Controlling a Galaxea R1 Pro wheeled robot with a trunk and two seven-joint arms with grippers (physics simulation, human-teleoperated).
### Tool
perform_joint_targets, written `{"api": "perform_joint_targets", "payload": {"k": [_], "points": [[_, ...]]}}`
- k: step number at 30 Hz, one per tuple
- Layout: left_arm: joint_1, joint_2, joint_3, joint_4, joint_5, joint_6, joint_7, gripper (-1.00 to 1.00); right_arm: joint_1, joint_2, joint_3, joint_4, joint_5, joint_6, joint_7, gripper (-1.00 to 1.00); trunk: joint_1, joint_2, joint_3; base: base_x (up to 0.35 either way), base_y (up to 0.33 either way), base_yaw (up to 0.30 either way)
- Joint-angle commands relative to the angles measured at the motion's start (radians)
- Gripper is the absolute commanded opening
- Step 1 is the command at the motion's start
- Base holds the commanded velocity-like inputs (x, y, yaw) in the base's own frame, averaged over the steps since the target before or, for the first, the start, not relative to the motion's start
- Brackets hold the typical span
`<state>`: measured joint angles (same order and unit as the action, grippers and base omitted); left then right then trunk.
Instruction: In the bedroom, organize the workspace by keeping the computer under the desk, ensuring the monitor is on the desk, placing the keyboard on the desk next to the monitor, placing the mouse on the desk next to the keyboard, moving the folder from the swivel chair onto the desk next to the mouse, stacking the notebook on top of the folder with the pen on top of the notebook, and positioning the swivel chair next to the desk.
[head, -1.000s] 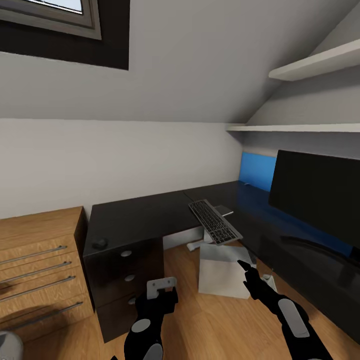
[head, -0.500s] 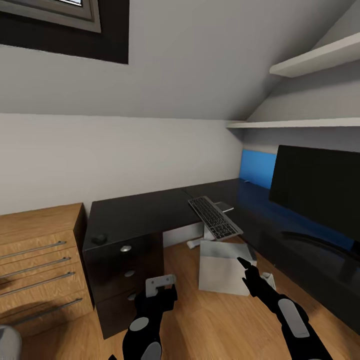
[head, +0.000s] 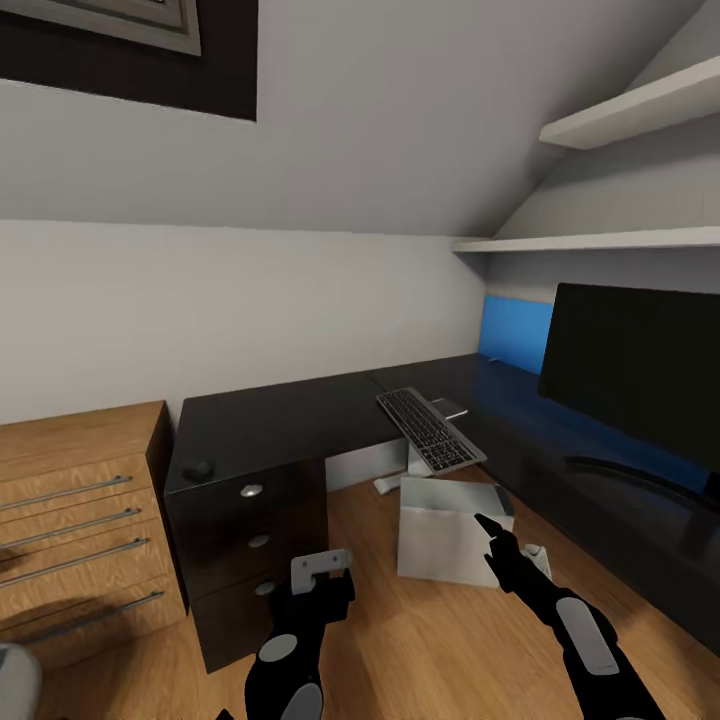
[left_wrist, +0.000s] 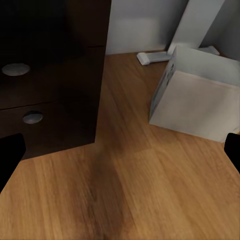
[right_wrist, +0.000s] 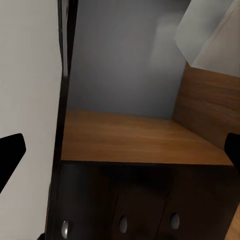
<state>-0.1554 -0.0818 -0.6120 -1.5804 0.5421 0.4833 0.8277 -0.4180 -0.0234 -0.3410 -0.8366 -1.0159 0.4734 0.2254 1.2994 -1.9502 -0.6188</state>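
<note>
The keyboard (head: 430, 430) lies on the black desk (head: 280, 425) near its inner corner, one end jutting past the edge above the floor, and next to the monitor (head: 640, 375) only loosely: the wide black screen stands further along the right wing. Beneath that overhanging end sits the computer (head: 447, 530), the pale grey tower, on the wood floor in the desk's knee space; we see it too from the left wrist (left_wrist: 197, 97), beside the dark drawer pedestal (left_wrist: 47, 75). A blue panel (head: 515, 335) stands behind the monitor; we cannot tell whether it is the folder. A small dark object (head: 198, 468) rests on the desk's left end, perhaps the mouse. Over the last second the whole head view has slid slightly, so we judge that the camera rose or tilted; the things themselves have kept their places and the arms have hardly moved. We read this as settling in front of the desk, no item yet in hand. Our left gripper (head: 320, 572) and right gripper (head: 492, 535) hang low, fingers spread apart and empty.
</note>
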Motion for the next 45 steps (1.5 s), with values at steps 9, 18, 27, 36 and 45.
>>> {"api": "perform_joint_targets", "payload": {"k": [9,18,27,36,45], "points": [[-0.001,0.014,-0.002,-0.001,0.006,0.003,0.006,1.00,-0.001,0.000,-0.002,-0.002,0.000,0.006,0.016,1.00,0.000,-0.001,-0.001,0.000,0.000,0.000],[-0.001,0.027,-0.007,-0.001,0.007,0.003,0.005,1.00,0.000,-0.001,-0.001,0.002,0.003,0.010,0.006,1.00,0.000,-0.001,-0.001,0.120,0.000,0.000],[-0.001,0.028,-0.008,-0.001,0.007,0.003,0.005,1.00,-0.001,0.002,-0.002,0.004,-0.008,0.007,0.001,1.00,0.000,-0.001,-0.001,0.093,0.000,0.000],[-0.001,0.029,-0.009,-0.002,0.007,0.002,0.005,1.00,-0.001,0.011,-0.003,0.005,-0.064,0.007,0.002,1.00,0.000,-0.001,-0.001,0.133,0.000,0.000],[-0.001,0.030,-0.009,-0.001,0.007,0.003,0.005,1.00,-0.001,0.015,-0.001,0.005,-0.087,0.007,0.001,1.00,-0.008,0.013,0.005,0.071,0.000,0.000]]}}
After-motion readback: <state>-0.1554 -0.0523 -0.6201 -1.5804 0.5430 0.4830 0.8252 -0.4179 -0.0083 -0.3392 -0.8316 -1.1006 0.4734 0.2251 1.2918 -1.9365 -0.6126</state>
